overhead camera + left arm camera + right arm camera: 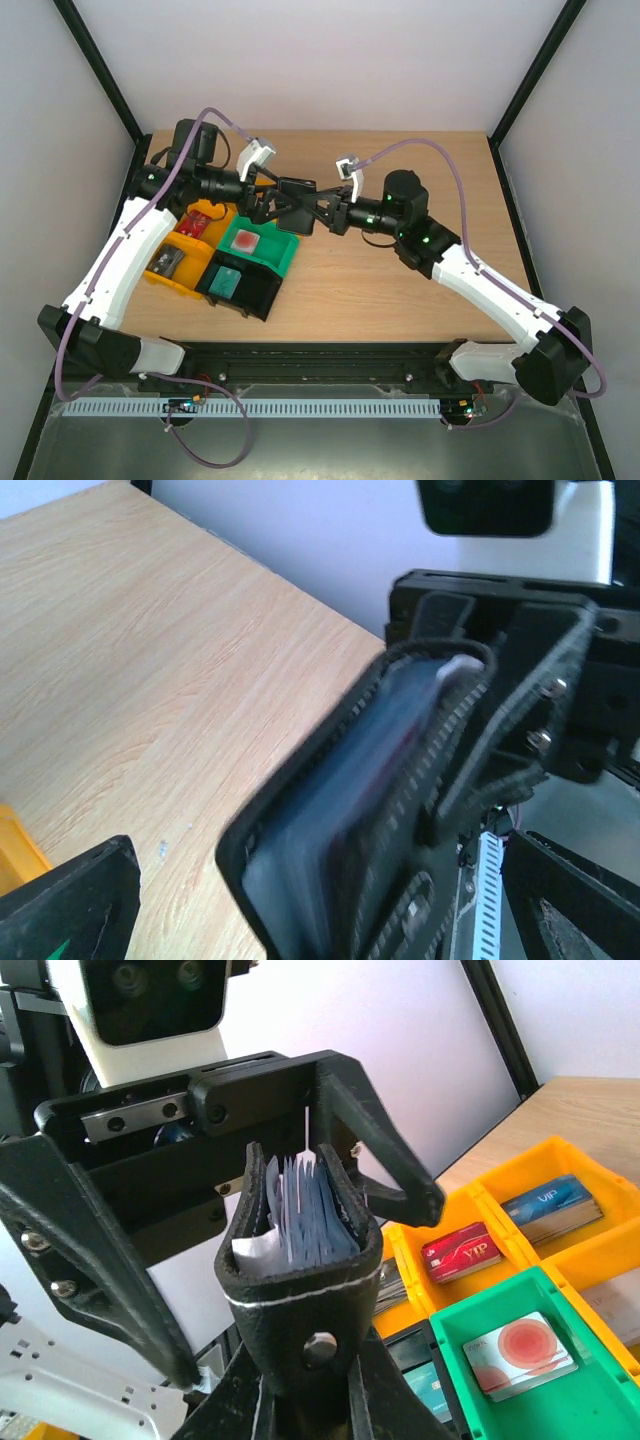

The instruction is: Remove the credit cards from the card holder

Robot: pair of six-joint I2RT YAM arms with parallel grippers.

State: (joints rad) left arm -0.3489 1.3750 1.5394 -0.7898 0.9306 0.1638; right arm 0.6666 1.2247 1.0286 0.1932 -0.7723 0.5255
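Yellow bin [168,282], green bin [285,250], black bin [262,290] adjoining on table [400,290]

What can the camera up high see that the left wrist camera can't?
Only the top view shows both arms meeting over the table, and more than an edge of the bins: the green bin with a pink card, the black bin and the yellow bin.

Of the two, only the left wrist view shows the card holder close up.

Both show the card holder, held up off the wooden table with the left gripper and right gripper on either side of it.
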